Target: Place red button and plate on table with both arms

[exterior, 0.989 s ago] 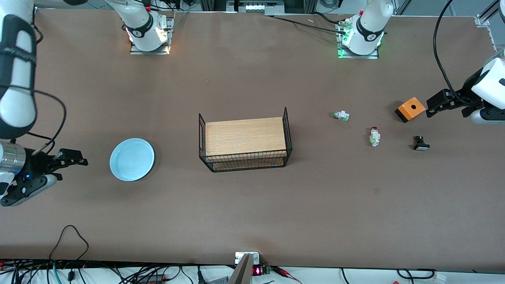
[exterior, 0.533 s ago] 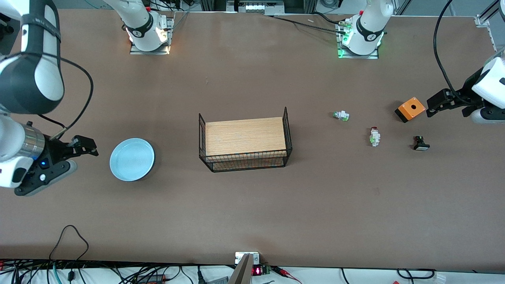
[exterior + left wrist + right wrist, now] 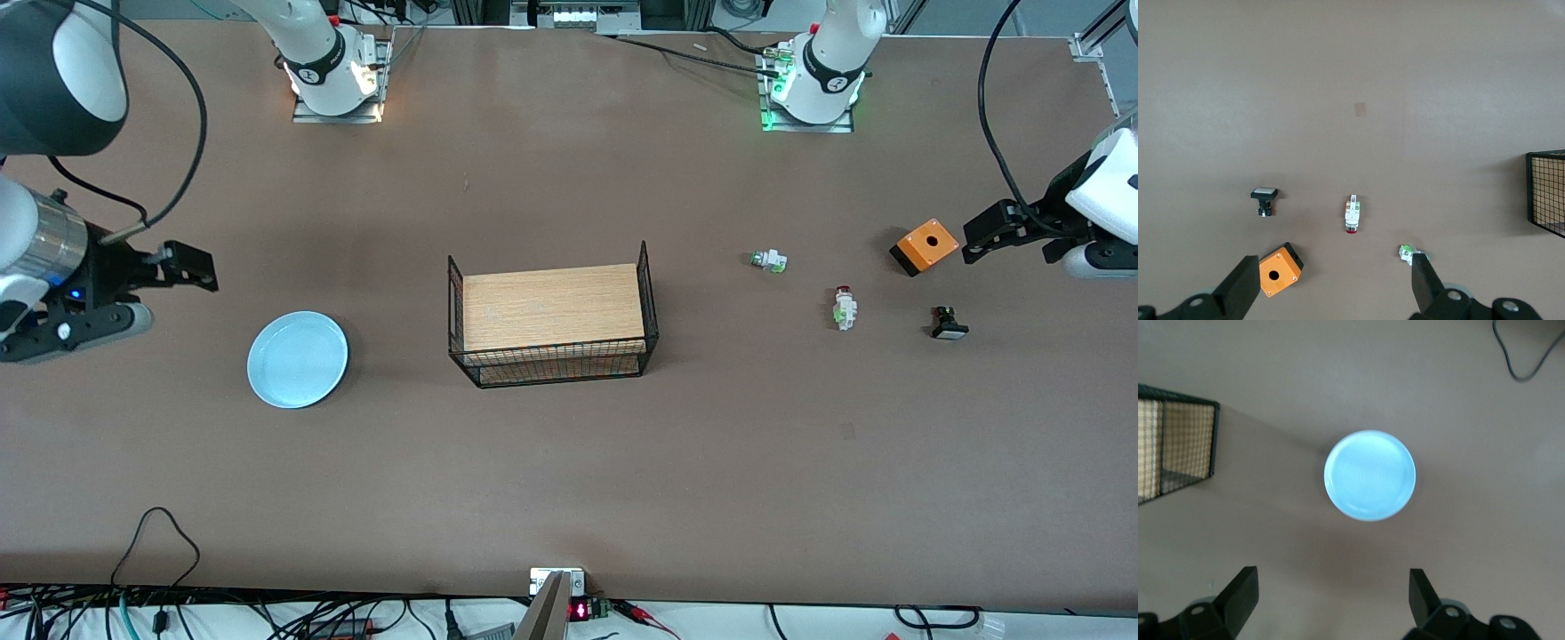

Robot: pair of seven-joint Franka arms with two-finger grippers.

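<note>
The pale-blue plate (image 3: 298,359) lies on the brown table (image 3: 551,471) toward the right arm's end; it also shows in the right wrist view (image 3: 1369,475). My right gripper (image 3: 190,268) is open and empty, up in the air over bare table beside the plate. The red button (image 3: 844,308) lies on the table toward the left arm's end, its red cap visible in the left wrist view (image 3: 1352,214). My left gripper (image 3: 973,238) is open and empty, hovering beside the orange box (image 3: 925,246).
A black wire basket (image 3: 553,367) with a light wooden board stands mid-table. A green-capped button (image 3: 769,260), the orange box (image 3: 1279,269) and a black button with white face (image 3: 949,324) lie around the red button. Cables run along the table's near edge.
My right gripper has moved away from the front camera, from beside the plate to farther along the table, staying open. The left arm has not moved.
</note>
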